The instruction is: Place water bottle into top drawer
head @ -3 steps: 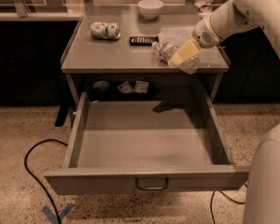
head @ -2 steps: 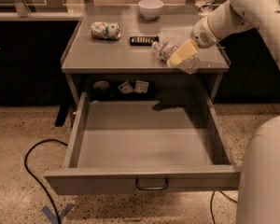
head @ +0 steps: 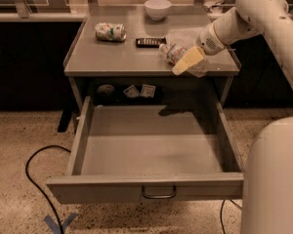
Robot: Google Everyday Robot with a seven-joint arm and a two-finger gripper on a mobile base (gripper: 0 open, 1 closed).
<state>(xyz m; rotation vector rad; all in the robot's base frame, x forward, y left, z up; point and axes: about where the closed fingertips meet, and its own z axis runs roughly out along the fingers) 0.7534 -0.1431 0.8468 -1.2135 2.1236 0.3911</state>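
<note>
— Where's the top drawer (head: 151,152)?
— Open, below the table (head: 122,57).
— And the gripper (head: 188,62)?
— At the table's front right edge, against the water bottle (head: 171,52) lying just left. Clamped or not, I cannot tell.

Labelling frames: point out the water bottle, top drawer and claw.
water bottle (head: 171,53), camera view, its labelled middle.
top drawer (head: 102,192), camera view, front panel.
claw (head: 186,66), camera view, its middle, above tabletop's (head: 112,57) front right.

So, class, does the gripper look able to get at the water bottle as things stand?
Probably yes: the gripper sits right against the water bottle near the tabletop's front edge, with nothing between them; the black snack bar lies behind, out of the way.
</note>
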